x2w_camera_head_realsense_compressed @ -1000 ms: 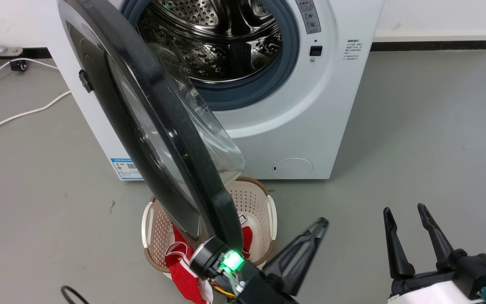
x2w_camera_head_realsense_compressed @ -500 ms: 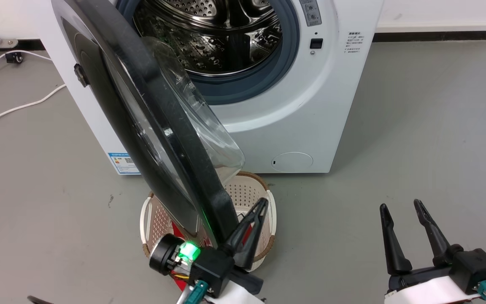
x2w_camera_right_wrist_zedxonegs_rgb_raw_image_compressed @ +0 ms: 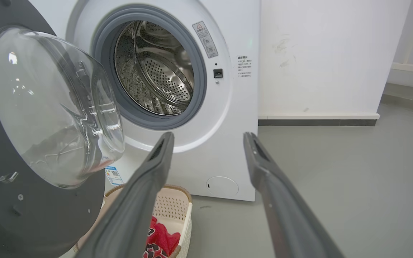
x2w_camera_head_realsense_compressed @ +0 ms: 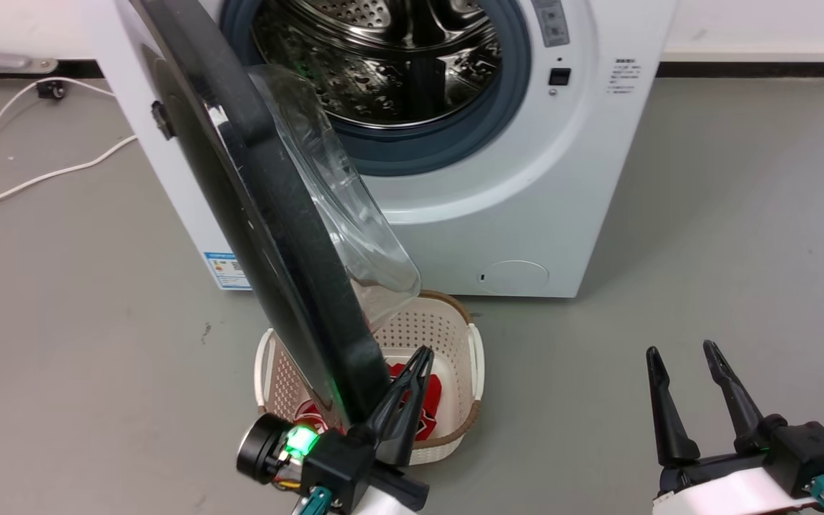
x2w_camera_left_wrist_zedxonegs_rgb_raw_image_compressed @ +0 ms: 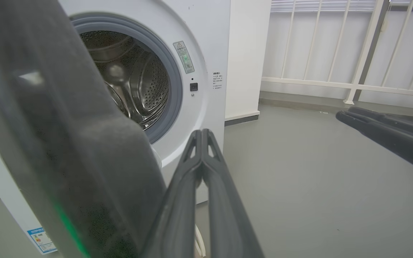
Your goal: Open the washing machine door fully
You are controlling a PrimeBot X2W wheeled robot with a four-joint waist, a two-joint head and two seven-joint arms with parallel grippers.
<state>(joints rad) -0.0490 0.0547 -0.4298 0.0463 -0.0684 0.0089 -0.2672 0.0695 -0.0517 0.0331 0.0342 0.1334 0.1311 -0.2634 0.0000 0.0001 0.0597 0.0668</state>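
The white washing machine [x2w_camera_head_realsense_compressed: 526, 186] stands with its steel drum exposed. Its black washing machine door [x2w_camera_head_realsense_compressed: 276, 236] swings out toward me, edge-on, the clear glass bowl [x2w_camera_right_wrist_zedxonegs_rgb_raw_image_compressed: 48, 107] facing the drum. My left gripper [x2w_camera_head_realsense_compressed: 419, 354] is shut with nothing in it. Its fingers lie against the inner side of the door's free rim, low down. In the left wrist view, the door [x2w_camera_left_wrist_zedxonegs_rgb_raw_image_compressed: 66, 150] looms blurred just left of the closed left gripper [x2w_camera_left_wrist_zedxonegs_rgb_raw_image_compressed: 202, 132]. My right gripper [x2w_camera_head_realsense_compressed: 680, 349] hangs open over bare floor to the right, apart from the door. The right wrist view shows the right gripper [x2w_camera_right_wrist_zedxonegs_rgb_raw_image_compressed: 209, 135] pointing at the machine [x2w_camera_right_wrist_zedxonegs_rgb_raw_image_compressed: 228, 107].
A cream laundry basket [x2w_camera_head_realsense_compressed: 462, 343] with red cloth [x2w_camera_head_realsense_compressed: 423, 400] sits on the floor below the door, in front of the machine. White cables [x2w_camera_head_realsense_compressed: 40, 175] trail over the grey floor at left. A wall and white railing [x2w_camera_left_wrist_zedxonegs_rgb_raw_image_compressed: 350, 53] stand beyond the machine.
My left gripper swung in from the right, coming against the door's inner rim. The door has swung slightly further out from the machine. The head camera shifted.
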